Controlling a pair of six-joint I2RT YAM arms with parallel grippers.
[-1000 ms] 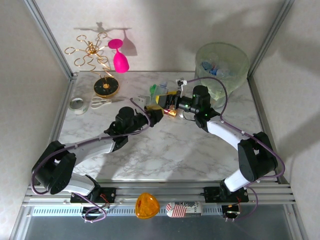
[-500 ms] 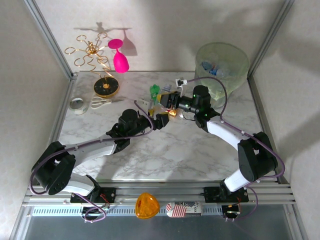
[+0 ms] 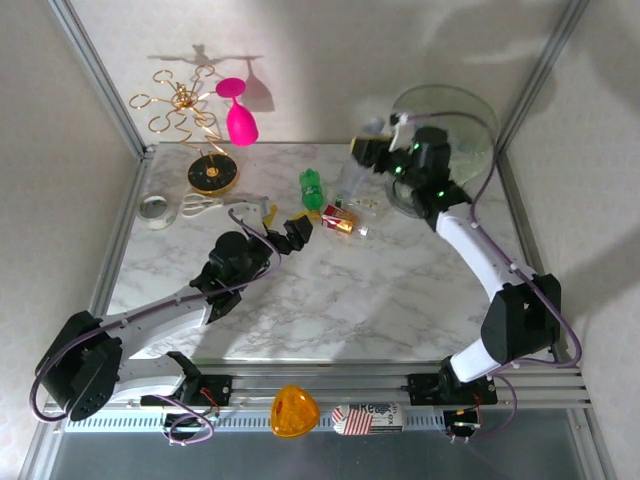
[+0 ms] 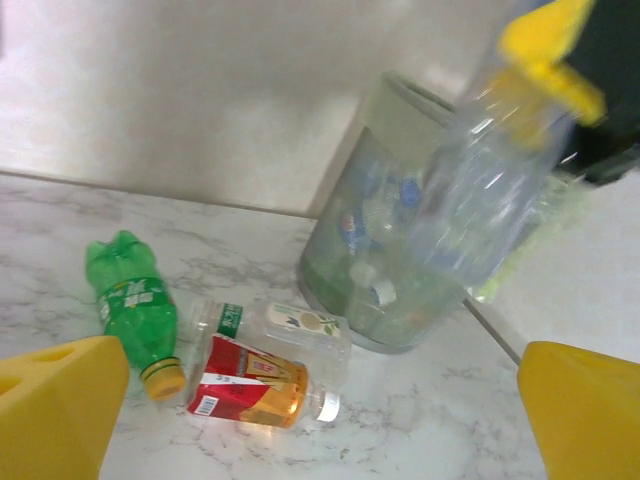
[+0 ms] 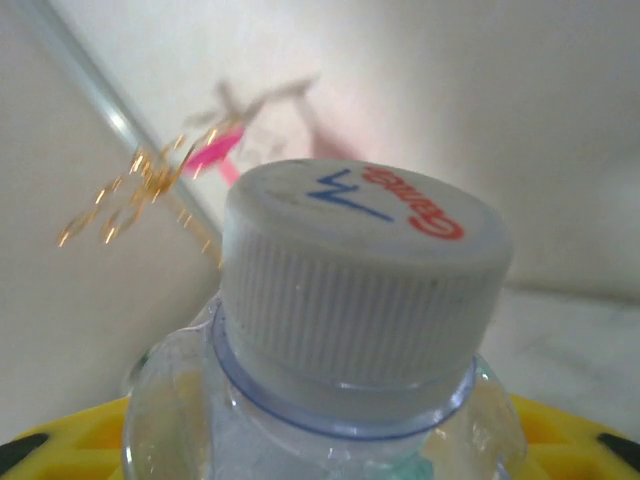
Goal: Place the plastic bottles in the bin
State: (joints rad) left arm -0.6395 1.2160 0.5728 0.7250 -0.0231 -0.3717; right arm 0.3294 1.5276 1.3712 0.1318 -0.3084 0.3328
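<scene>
Beside bin, right tool (image 3: pixel 368 152) clamped on clear bottle (image 4: pixel 478 195), cap (image 5: pixel 360 255) toward wrist, raised off counter (image 3: pixel 330 300). Judgement: carry fully over bin (image 3: pixel 476 112) rim, part low. Left tool (image 4: pixel 320 420) apart, empty, above green bottle (image 4: pixel 135 310) and red bottle (image 4: pixel 250 390), both lying near bin.

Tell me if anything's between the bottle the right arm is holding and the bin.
Nothing visible stands in the way. The right gripper holds the clear bottle raised in the air, just left of the bin. The bin's top is open, and the short gap between bottle and rim looks free.
</scene>
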